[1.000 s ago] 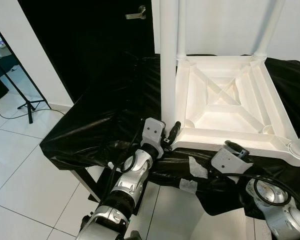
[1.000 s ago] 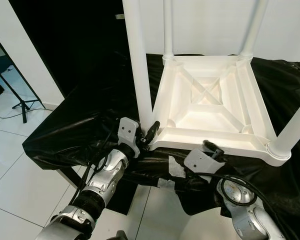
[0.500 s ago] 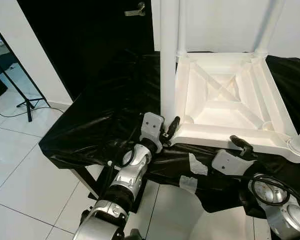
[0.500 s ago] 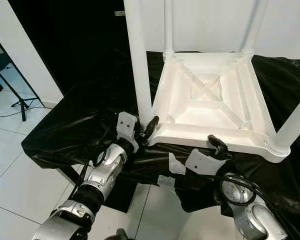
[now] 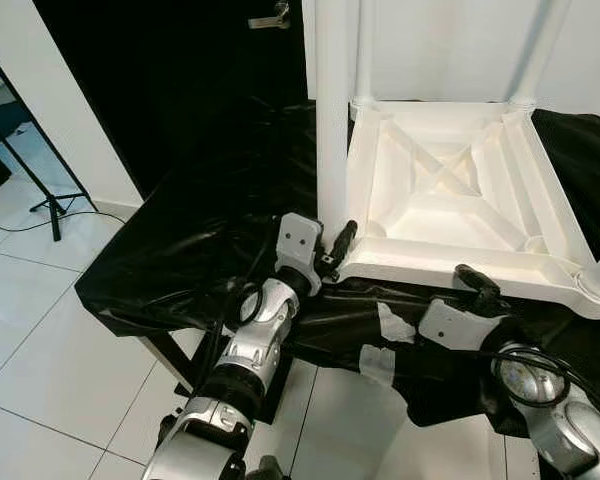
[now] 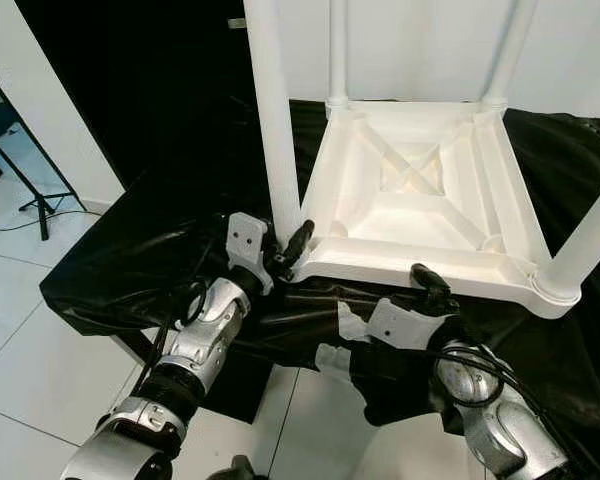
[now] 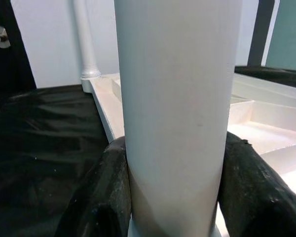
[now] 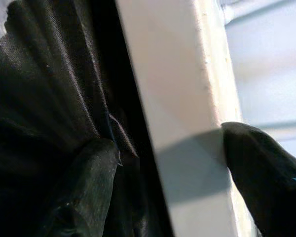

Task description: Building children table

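Left claw (image 5: 337,247) grips the base of the near-left leg (image 5: 334,110) of the white table (image 5: 460,190), one black finger (image 7: 102,192) pressed on either side of the round post where it meets the frame. Right claw (image 5: 477,287) is open around the table's near rim (image 8: 182,128), with one finger (image 8: 259,168) over the white edge and the other down against the black cloth.

That table lies upside down on the surface (image 5: 180,250), which is covered in a crinkled black sheet; its ribbed underside faces up, with a cross brace in the middle. Four legs stand upright from the corners, the near-right one (image 6: 592,235) at the frame's corner and two more at the far side against the white wall.

White tape patches (image 5: 392,325) sit on the sheet's front edge between the two arms. A black door with a metal handle (image 5: 270,17) stands behind the surface, and a tripod stand (image 5: 40,170) rests on the tiled floor to the left.
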Robot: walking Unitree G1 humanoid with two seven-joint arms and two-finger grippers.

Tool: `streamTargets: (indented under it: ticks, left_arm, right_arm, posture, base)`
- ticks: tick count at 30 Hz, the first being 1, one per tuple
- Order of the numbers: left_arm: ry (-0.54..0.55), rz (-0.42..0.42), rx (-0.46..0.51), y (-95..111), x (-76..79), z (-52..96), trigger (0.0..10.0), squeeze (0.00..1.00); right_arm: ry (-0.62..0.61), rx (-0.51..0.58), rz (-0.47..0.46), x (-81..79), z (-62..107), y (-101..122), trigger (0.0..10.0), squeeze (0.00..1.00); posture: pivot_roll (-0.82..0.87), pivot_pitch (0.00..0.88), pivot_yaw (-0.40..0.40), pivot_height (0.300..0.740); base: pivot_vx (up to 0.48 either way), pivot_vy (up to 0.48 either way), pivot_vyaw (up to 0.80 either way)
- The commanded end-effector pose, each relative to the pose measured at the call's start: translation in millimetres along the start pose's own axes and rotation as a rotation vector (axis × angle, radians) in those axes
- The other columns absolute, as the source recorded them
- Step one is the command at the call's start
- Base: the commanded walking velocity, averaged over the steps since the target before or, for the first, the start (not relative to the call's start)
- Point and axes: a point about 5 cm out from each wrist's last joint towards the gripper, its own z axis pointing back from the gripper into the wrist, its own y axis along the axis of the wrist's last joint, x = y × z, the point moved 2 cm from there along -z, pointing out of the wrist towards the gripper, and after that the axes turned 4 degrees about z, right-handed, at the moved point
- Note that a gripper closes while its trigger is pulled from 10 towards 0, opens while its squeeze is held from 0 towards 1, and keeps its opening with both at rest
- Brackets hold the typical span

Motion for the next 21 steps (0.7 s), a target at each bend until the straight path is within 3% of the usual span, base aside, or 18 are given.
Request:
streamTargets:
  ticks: [1, 16, 17, 18, 19, 20, 21]
  left_arm:
    - [-0.056, 0.004, 0.187, 43.0, 3.7, -10.2, 0.0, 0.00]
    - [-0.033, 0.025, 0.205, 45.5, 2.2, -1.7, 0.0, 0.00]
    - [-0.035, 0.033, 0.208, 45.4, 2.9, -0.9, 0.1, 0.00]
    - [-0.037, 0.044, 0.211, 45.1, 3.7, -0.1, 2.5, 0.00]
    - [-0.040, 0.054, 0.213, 44.7, 4.5, 0.6, 8.9, 0.00]
    - [-0.046, 0.060, 0.216, 44.3, 5.7, 1.5, 10.0, 0.00]
    - [-0.046, 0.060, 0.216, 44.3, 5.7, 1.5, 10.0, 0.00]
  right_arm:
    - [0.115, -0.119, 0.072, -29.4, 0.1, -29.4, 10.0, 0.00]
    - [0.046, -0.110, 0.142, -31.4, -33.7, -22.5, 10.0, 0.00]
    - [0.037, -0.105, 0.138, -31.0, -36.7, -20.5, 0.0, 0.00]
    - [0.033, -0.099, 0.136, -31.1, -38.7, -19.1, 0.0, 0.00]
    - [0.031, -0.096, 0.136, -31.3, -39.9, -18.4, 0.0, 0.00]
    - [0.030, -0.095, 0.134, -31.6, -40.2, -18.3, 0.0, 0.00]
    - [0.030, -0.095, 0.134, -31.6, -40.2, -18.3, 0.0, 0.00]
  posture:
    - [0.06, 0.000, 0.054, 0.740]
    - [0.08, 0.000, 0.050, 0.740]
    - [0.09, 0.000, 0.048, 0.740]
    - [0.09, 0.000, 0.048, 0.740]
    - [0.08, 0.000, 0.048, 0.740]
    - [0.08, 0.000, 0.049, 0.740]
    - [0.08, 0.000, 0.049, 0.740]
  base:
    - [0.000, 0.000, 0.00]
    - [0.000, 0.000, 0.00]
    - [0.000, 0.000, 0.00]
    - [0.000, 0.000, 0.00]
    - [0.000, 0.000, 0.00]
    - [0.000, 0.000, 0.00]
    - [0.000, 0.000, 0.00]
